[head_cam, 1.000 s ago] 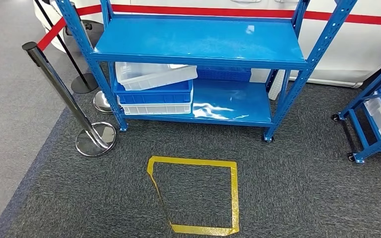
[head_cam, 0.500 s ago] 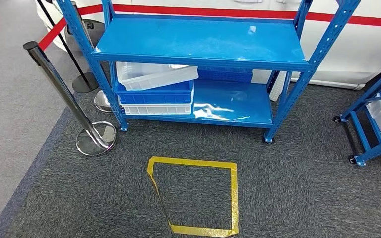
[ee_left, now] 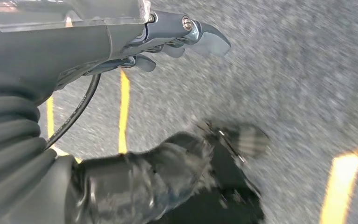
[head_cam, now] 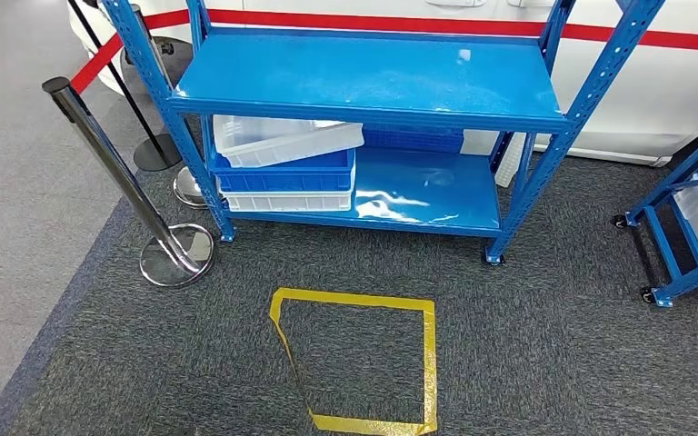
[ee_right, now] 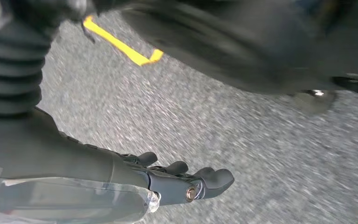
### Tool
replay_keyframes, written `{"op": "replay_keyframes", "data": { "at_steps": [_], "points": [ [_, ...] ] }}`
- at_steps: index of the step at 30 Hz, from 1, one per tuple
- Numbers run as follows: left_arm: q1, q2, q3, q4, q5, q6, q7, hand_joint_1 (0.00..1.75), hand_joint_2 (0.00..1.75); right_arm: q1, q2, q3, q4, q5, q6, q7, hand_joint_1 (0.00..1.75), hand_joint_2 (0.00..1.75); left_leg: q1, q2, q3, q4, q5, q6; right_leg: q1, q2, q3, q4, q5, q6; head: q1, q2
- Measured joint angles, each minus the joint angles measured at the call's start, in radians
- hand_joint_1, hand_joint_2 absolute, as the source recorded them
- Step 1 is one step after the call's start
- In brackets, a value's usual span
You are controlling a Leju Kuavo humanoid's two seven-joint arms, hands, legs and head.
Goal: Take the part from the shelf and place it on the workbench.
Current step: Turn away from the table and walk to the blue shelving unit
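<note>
- Head view: a blue shelf (head_cam: 370, 73) stood straight ahead on dark grey carpet (head_cam: 545, 345), bare top deck shining. On its lower deck, left side, sat a stack of bins: a white bin (head_cam: 286, 139) tilted on top of a blue bin (head_cam: 282, 172), with another white bin (head_cam: 286, 200) underneath. Couldn't make out any loose part in them, so honestly can't tell where the part was.
- On the floor in front of the shelf was a yellow tape square (head_cam: 356, 359). A chrome stanchion (head_cam: 118, 173) with a red belt stood to the left, and a second blue rack (head_cam: 686, 218) on wheels was at the right edge.
- Left wrist view: pretty blurry. The left hand (ee_left: 168, 42) hung over the carpet, fingers (ee_left: 209, 39) loosely stretched out and holding nothing, yellow tape lines below.
- Right wrist view: same deal, the right hand (ee_right: 177, 179) hung over the carpet with its fingers (ee_right: 216, 179) apart and empty, a yellow tape strip (ee_right: 121, 46) nearby.
</note>
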Motion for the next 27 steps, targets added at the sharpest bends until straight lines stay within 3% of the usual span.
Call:
{"op": "replay_keyframes", "data": {
  "at_steps": [2, 3, 6, 7, 8, 9, 12, 13, 15, 18, 21, 22, 23, 24, 27],
  "points": [
    [0.011, 0.0, 0.036, -0.011, -0.044, -0.021, -0.003, 0.0, 0.0, 0.009, 0.0, -0.032, -0.001, 0.012, 0.019, -0.002, 0.0, 0.0, 0.002, 0.002, -0.002, 0.013, -0.012, -0.011, -0.002, -0.002, 0.002, -0.004, 0.003, -0.012, -0.001, 0.0],
    [0.02, 0.0, 0.054, -0.014, -0.066, -0.032, -0.005, 0.0, 0.0, 0.011, 0.0, -0.049, -0.003, 0.019, 0.029, -0.002, 0.0, 0.0, 0.003, 0.003, -0.014, 0.042, -0.033, -0.015, -0.004, -0.003, 0.003, -0.006, 0.004, -0.019, -0.003, 0.0],
    [0.059, 0.0, 0.106, -0.018, -0.128, -0.061, -0.009, 0.0, 0.0, 0.008, 0.0, -0.095, -0.019, 0.037, 0.055, -0.005, 0.0, 0.0, 0.005, 0.006, -0.093, 0.212, -0.124, -0.025, -0.002, -0.009, 0.003, -0.007, 0.002, -0.029, -0.008, 0.0],
    [0.075, 0.0, 0.124, -0.017, -0.147, -0.07, -0.01, 0.0, 0.0, 0.005, 0.0, -0.108, -0.029, 0.042, 0.064, -0.006, 0.0, 0.0, 0.005, 0.006, -0.113, 0.254, -0.136, -0.025, 0.0, -0.01, 0.004, -0.007, 0.001, -0.031, -0.007, 0.0],
    [0.094, 0.001, 0.141, -0.016, -0.164, -0.078, -0.011, 0.0, 0.0, -0.001, 0.0, -0.121, -0.041, 0.047, 0.072, -0.006, 0.0, 0.0, 0.005, 0.006, -0.118, 0.263, -0.129, -0.024, 0.002, -0.011, 0.005, -0.007, 0.0, -0.032, -0.008, 0.0],
    [0.113, 0.001, 0.156, -0.014, -0.18, -0.086, -0.012, 0.0, 0.0, -0.008, 0.0, -0.134, -0.054, 0.052, 0.079, -0.007, 0.0, 0.0, 0.004, 0.006, -0.105, 0.235, -0.104, -0.021, 0.003, -0.011, 0.007, -0.007, -0.001, -0.032, -0.007, 0.0],
    [0.166, 0.004, 0.197, 0.0, -0.227, -0.108, -0.016, 0.0, 0.0, -0.031, 0.001, -0.172, -0.099, 0.067, 0.1, -0.008, 0.0, 0.0, -0.003, 0.009, -0.018, 0.052, -0.017, 0.0, 0.008, -0.01, 0.014, -0.007, -0.007, -0.026, -0.007, 0.0],
    [0.18, 0.005, 0.211, 0.004, -0.244, -0.117, -0.018, 0.0, 0.0, -0.036, 0.001, -0.186, -0.113, 0.072, 0.108, -0.008, 0.0, 0.0, -0.007, 0.01, -0.002, 0.018, -0.007, 0.006, 0.009, -0.012, 0.015, -0.007, -0.009, -0.021, -0.007, 0.0],
    [0.201, 0.006, 0.244, 0.008, -0.283, -0.136, -0.021, 0.0, 0.0, -0.038, 0.001, -0.219, -0.134, 0.082, 0.125, -0.008, 0.0, 0.0, -0.012, 0.01, 0.005, 0.003, -0.006, 0.013, 0.008, -0.015, 0.017, -0.009, -0.012, -0.01, -0.006, 0.0],
    [0.206, 0.004, 0.287, 0.002, -0.342, -0.165, -0.028, 0.0, 0.0, -0.016, -0.002, -0.265, -0.144, 0.099, 0.15, -0.008, 0.0, 0.0, -0.004, 0.01, 0.017, -0.021, 0.005, 0.03, 0.009, -0.013, 0.014, 0.015, -0.033, 0.007, -0.005, 0.0],
    [0.171, 0.004, 0.327, -0.027, -0.384, -0.185, -0.035, 0.0, 0.0, 0.036, -0.005, -0.301, -0.134, 0.11, 0.168, -0.008, 0.0, 1.31, -0.002, 0.01, 0.023, -0.032, 0.008, 0.042, 0.005, -0.006, -0.066, 0.175, -0.119, 0.015, 0.001, 0.0],
    [0.156, 0.004, 0.34, -0.04, -0.393, -0.19, -0.036, 0.0, 0.0, 0.055, -0.005, -0.311, -0.126, 0.113, 0.172, -0.008, 0.0, 1.75, -0.002, 0.01, 0.023, -0.031, 0.007, 0.043, 0.004, -0.005, -0.093, 0.224, -0.135, 0.017, 0.001, 0.0],
    [0.141, 0.003, 0.35, -0.054, -0.401, -0.194, -0.037, 0.0, 0.0, 0.075, -0.005, -0.321, -0.116, 0.116, 0.175, -0.008, 0.0, 1.75, -0.002, 0.009, 0.024, -0.03, 0.005, 0.042, 0.003, -0.005, -0.106, 0.242, -0.131, 0.02, 0.001, 0.0],
    [0.125, 0.002, 0.36, -0.07, -0.407, -0.198, -0.038, 0.0, 0.0, 0.096, -0.006, -0.33, -0.105, 0.117, 0.177, -0.008, 0.0, 1.75, -0.001, 0.009, 0.025, -0.028, 0.003, 0.04, 0.001, -0.006, -0.101, 0.223, -0.108, 0.022, 0.001, 0.0],
    [0.08, 0.002, 0.386, -0.126, -0.425, -0.206, -0.039, 0.0, 0.0, 0.153, -0.008, -0.356, -0.066, 0.12, 0.185, -0.008, 0.0, 1.75, -0.003, 0.009, 0.025, -0.01, -0.014, 0.027, -0.008, -0.005, -0.025, 0.051, -0.012, 0.024, 0.001, 0.0]
  ]
}}
